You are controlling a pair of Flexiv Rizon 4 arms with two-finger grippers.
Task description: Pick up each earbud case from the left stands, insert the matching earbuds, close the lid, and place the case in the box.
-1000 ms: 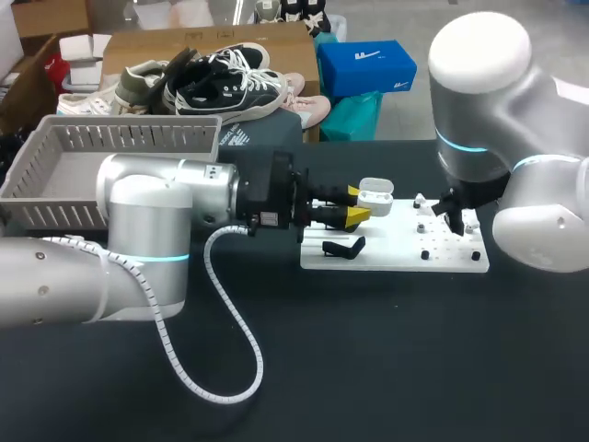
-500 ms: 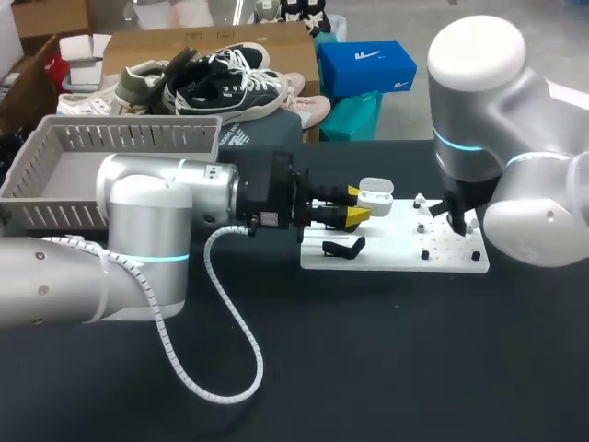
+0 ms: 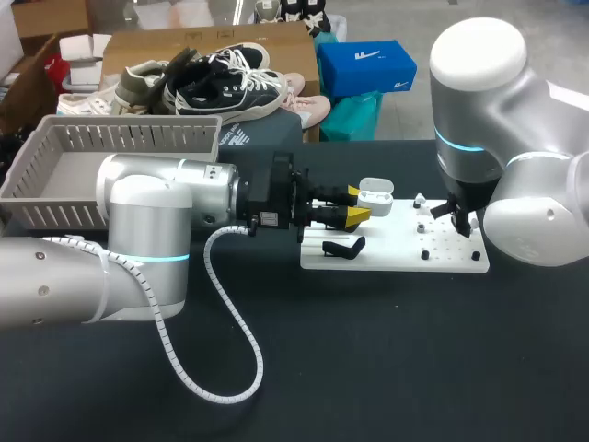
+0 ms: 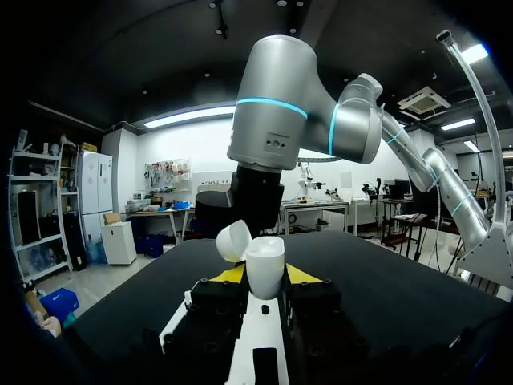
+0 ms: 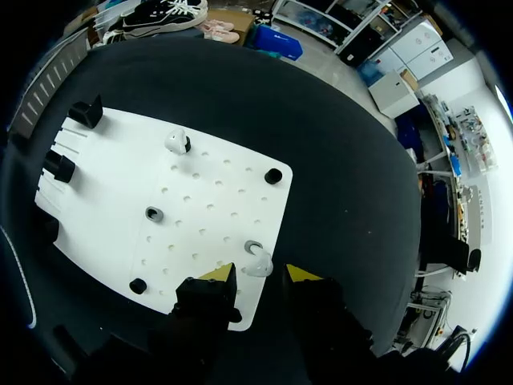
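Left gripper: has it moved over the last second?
No. The left gripper sits where it was, its yellow tips holding the open earbud case above the white board.

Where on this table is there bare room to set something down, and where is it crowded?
Bare black tabletop lies between the white pegboard and the near edge, right of the grey coiled cable. Crowded: the pegboard itself, with the left gripper on the open white earbud case and the right gripper over its right end.
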